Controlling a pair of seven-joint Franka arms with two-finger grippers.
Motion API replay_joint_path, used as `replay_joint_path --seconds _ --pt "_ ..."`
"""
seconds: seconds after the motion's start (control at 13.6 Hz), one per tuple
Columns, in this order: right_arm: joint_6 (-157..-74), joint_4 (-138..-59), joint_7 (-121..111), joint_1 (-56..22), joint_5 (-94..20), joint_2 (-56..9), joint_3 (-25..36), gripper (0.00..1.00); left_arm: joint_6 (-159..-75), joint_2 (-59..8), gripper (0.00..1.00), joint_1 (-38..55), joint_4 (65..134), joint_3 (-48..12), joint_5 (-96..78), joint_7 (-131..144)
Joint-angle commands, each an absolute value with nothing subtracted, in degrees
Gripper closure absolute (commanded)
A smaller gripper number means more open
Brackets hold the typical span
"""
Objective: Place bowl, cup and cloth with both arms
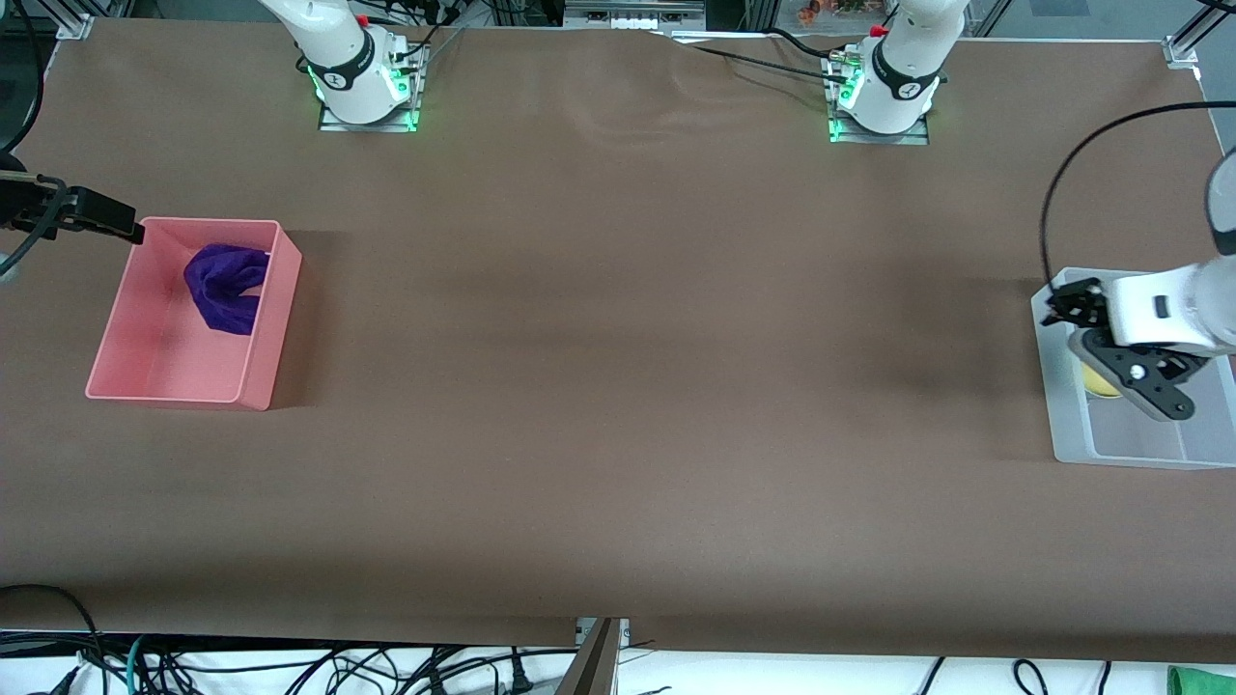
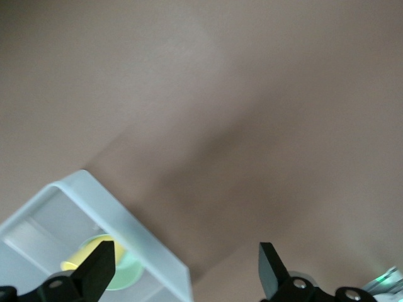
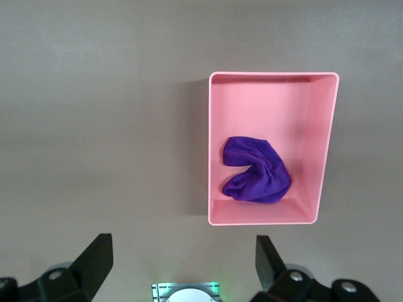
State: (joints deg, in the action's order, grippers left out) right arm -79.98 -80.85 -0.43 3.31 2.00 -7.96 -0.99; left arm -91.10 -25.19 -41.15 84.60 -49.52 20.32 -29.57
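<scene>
Both grippers, left (image 1: 1149,381) over the clear bin (image 1: 1130,454) and right (image 3: 182,264) beside the pink bin (image 1: 261,386), are hanging spread and empty, well clear of the rims.

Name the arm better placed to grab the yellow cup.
Left. The left hand hangs over the clear plastic bin holding the small yellow cup; the right hand is beside the pink rectangular bin.

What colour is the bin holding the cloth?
Pink. The bin with the purple cloth inside shows best in the right wrist view.
</scene>
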Motion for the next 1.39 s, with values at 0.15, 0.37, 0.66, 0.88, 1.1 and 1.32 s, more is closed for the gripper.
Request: replay_joint_path --seconds 0.15,0.37,0.66,0.88,1.1,1.32 --pt "-79.89 -80.68 -1.05 3.43 1.67 -7.82 -0.88 0.0 -86.06 -19.78 0.0 -36.85 83.5 -51.69 20.13 -17.15" --pt "-79.89 -80.68 -1.05 3.43 1.67 -7.82 -0.88 0.0 -86.04 -10.65 0.0 -24.31 84.72 -35.65 9.88 -14.78" --pt "-79.98 -80.68 -1.05 3.43 1.67 -7.82 -0.88 0.0 -93.06 -4.06 0.0 -7.24 90.33 -13.67 1.7 -8.72" --pt "-79.89 -80.68 -1.06 3.43 1.67 -7.82 -0.88 0.0 -95.88 0.34 0.0 0.51 97.8 -4.07 -2.63 -1.68" --pt "-79.98 -80.68 -1.05 3.43 1.67 -7.82 -0.88 0.0 -98.96 3.08 0.0 2.9 102.12 -2.73 -2.11 -0.88" --pt "-79.98 -80.68 -1.05 3.43 1.67 -7.82 -0.79 0.0 -98.88 3.08 0.0 2.81 102.13 -2.29 -2.02 -0.88"
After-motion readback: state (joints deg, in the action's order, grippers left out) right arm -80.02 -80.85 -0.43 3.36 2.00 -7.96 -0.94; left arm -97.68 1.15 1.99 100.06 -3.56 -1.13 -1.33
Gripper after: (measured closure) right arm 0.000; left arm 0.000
